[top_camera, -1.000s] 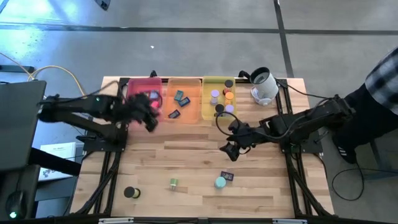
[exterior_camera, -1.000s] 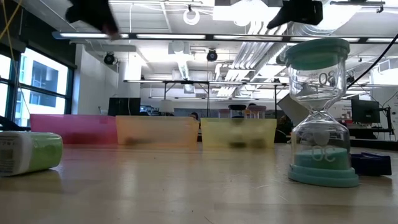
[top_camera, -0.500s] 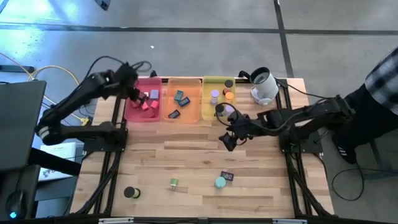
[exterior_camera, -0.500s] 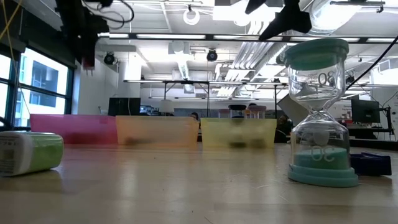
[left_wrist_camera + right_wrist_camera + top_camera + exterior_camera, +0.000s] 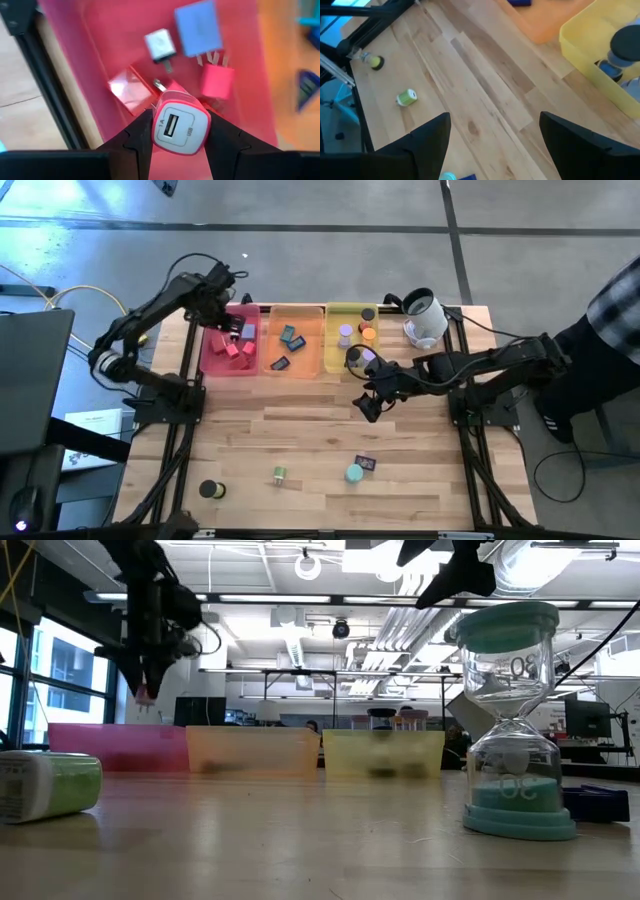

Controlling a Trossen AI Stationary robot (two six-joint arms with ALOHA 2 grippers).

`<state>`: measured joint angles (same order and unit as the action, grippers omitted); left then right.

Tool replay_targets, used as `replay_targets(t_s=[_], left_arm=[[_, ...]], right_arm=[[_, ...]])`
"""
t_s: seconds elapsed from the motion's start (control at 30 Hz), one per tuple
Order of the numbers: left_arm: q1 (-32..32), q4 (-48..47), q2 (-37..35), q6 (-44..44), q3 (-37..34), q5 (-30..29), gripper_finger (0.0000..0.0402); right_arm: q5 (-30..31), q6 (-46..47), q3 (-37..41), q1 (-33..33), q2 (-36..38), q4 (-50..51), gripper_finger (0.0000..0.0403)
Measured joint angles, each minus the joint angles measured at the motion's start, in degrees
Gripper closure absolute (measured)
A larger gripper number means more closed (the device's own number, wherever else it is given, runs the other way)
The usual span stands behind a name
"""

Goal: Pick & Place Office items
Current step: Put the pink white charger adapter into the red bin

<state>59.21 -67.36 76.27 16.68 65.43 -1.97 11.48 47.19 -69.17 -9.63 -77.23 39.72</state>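
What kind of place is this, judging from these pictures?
Probably a robotics lab or workshop in an open office hall. A wooden table carries two robot arms and three sorting trays, and the low view shows exposed ceiling ducts, strip lights and desks with monitors behind.

free: table centre | blocked: 3 trays at back edge

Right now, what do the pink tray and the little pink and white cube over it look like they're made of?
The translucent pink tray looks like glossy plastic: light passes through its walls and its floor shows sheen. The pink-rimmed white USB charger cube, clamped in the left end effector, appears to be smooth moulded plastic, with rounded corners, a printed face and a USB slot; probably a hard shell.
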Motion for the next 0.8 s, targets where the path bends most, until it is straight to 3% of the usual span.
replay_targets(t_s=[0.3,0.63,0.8], left_arm=[[1.76,0.22,10.76,4.26,0.02,0.77,0.0272],[1.74,-0.4,12.77,7.68,0.05,3.56,0.0273],[1.75,-0.53,12.77,8.06,0.05,-0.19,0.0273]], right_arm=[[-1.39,-1.34,0.67,0.0,0.0,-0.35,0.011],[-3.38,-1.9,3.57,0.0,0.0,-2.38,0.011],[-5.64,-0.75,5.05,0.0,0.0,-4.92,0.011]])
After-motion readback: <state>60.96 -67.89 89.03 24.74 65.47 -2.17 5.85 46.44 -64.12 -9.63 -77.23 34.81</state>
